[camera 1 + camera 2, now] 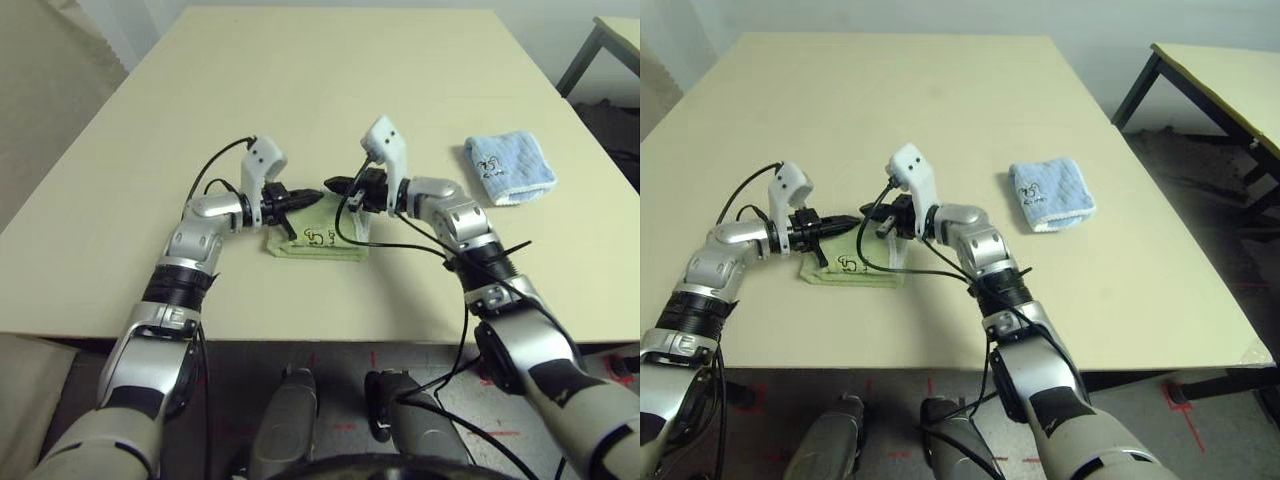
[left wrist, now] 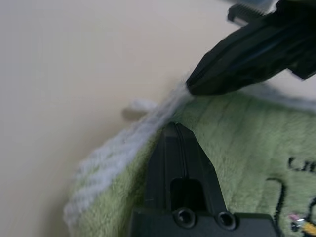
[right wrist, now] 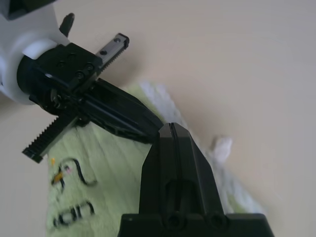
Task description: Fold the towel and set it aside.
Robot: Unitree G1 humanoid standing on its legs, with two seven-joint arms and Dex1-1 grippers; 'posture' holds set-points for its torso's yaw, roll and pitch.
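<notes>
Left wrist view shows our left hand [image 2: 174,129] and right hand [image 2: 193,88] closed, empty, over the soft, light towel [image 2: 237,148]; we judge its white-edged far hem the best hold.

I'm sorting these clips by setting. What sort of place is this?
Probably a lab or test room, not a home: a bare work table, red tape marks on the floor, a second plain table alongside.

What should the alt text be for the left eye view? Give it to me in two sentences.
Two robot arms meet over a folded green towel near the front edge of a pale table, the left gripper and right gripper both shut, tips almost touching above the cloth. A small blue towel lies apart on the right.
</notes>
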